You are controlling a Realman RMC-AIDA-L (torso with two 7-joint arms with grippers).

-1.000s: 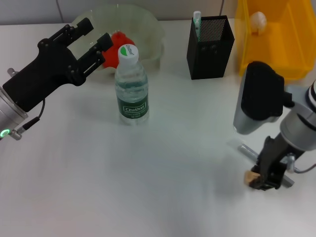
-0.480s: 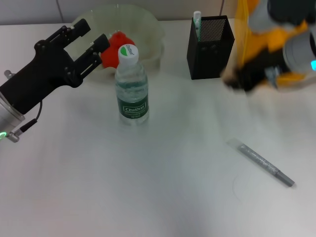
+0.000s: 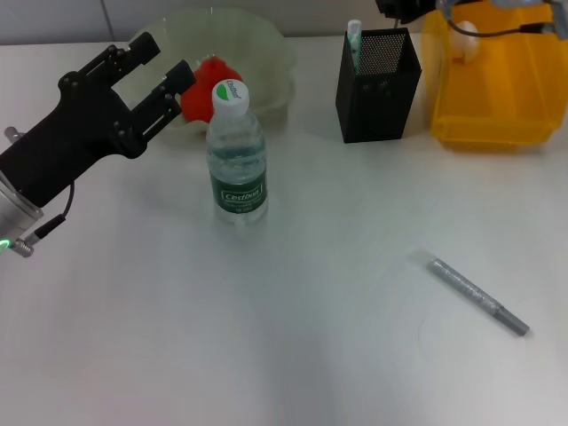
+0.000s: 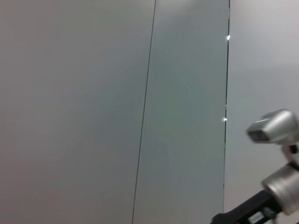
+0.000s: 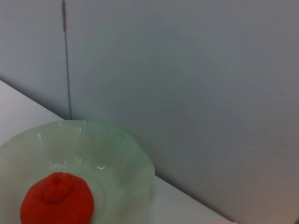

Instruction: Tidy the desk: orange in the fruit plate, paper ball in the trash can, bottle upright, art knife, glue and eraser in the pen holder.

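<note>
we see the right end effector (image 3: 404, 9) only as a dark sliver at the far edge of the head view, above the black mesh pen holder (image 3: 378, 84) and beside the yellow trash can (image 3: 486, 89); we cannot tell whether it is apart, together or carrying anything. the pen holder stands upright at the back of the white worktop (image 3: 293, 337), with a white and green stick standing in its left corner. the trash can sits just to its right, and a pale paper ball (image 3: 465, 37) lies inside it.

the left end effector (image 3: 153, 75) hovers over the left part of the worktop with its fingers apart and nothing between them. its tips reach toward the orange (image 3: 206, 78), which lies in the translucent green fruit plate (image 3: 262, 53), and they stand just beside the cap of the bottle (image 3: 237, 155). the bottle stands upright in front of the plate, between the plate and the open middle of the worktop.

the grey art knife (image 3: 477, 295) lies flat and slanted on the near right of the worktop, well apart from both end effectors and from the pen holder. around it the surface is bare, and the near half of the worktop is open. the right wrist view shows the orange (image 5: 57, 200) in the plate (image 5: 126, 186) against a grey wall.
</note>
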